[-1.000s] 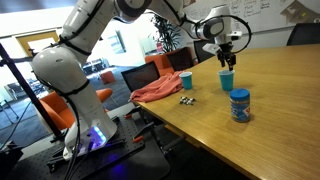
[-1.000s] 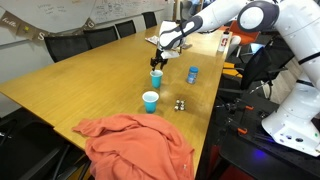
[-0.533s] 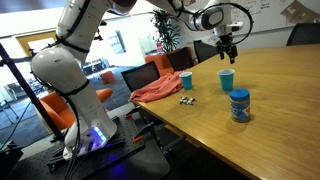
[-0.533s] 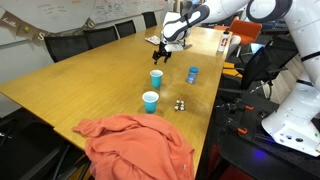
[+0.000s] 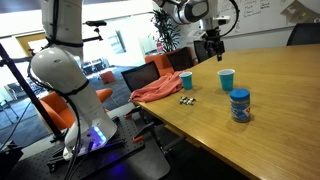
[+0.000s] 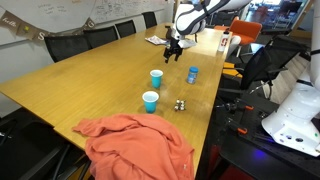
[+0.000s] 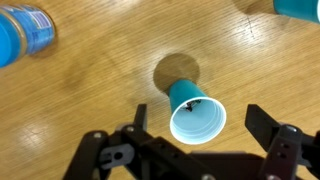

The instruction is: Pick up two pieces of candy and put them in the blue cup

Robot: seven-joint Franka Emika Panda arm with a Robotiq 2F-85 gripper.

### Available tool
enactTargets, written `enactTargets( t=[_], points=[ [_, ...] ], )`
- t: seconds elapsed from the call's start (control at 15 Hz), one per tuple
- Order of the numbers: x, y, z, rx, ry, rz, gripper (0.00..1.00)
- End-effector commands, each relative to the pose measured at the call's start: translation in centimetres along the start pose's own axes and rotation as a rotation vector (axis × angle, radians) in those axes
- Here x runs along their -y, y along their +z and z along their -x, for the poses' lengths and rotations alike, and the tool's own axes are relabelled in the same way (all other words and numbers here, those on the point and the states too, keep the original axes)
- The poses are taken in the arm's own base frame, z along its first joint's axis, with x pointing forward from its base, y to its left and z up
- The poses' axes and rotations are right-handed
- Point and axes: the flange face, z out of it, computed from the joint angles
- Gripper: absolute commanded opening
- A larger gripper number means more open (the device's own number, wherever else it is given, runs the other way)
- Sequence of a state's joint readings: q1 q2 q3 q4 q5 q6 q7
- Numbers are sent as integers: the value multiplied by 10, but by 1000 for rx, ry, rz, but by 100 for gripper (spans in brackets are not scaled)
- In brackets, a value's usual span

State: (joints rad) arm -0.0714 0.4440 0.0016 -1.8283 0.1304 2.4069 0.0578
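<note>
Honey-coloured wood covers the long conference table (image 6: 90, 85), with dark office chairs (image 6: 95, 38) along its far side and a scribbled whiteboard (image 6: 70, 14) on the wall behind. An orange cloth (image 6: 135, 145) lies crumpled at one end. Two blue cups stand apart on the wood: one blue cup (image 5: 227, 79) near the blue-lidded jar (image 5: 240, 105), and a second cup (image 5: 186, 80) closer to the cloth. The pieces of candy (image 5: 186, 100) lie on the table just beside that second cup, near the table edge; in both exterior views they are only tiny dark and light specks (image 6: 180, 104).

The gripper (image 5: 212, 45) hangs high above the table, well clear of everything. In the wrist view its jaws are spread wide with nothing between them (image 7: 190, 150), and the blue cup (image 7: 195, 112) sits below. A dark fleck shows inside the cup, too small to identify. The jar is cut off by the frame's left edge, and the second cup at the top right corner.
</note>
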Motion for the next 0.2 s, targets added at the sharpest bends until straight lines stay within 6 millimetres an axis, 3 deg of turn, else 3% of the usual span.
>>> enactTargets(
  t=[0.0, 0.13],
  points=[
    [-20, -23, 54, -30, -1, 19, 100],
    [-31, -28, 79, -43, 16, 12, 100]
  ],
)
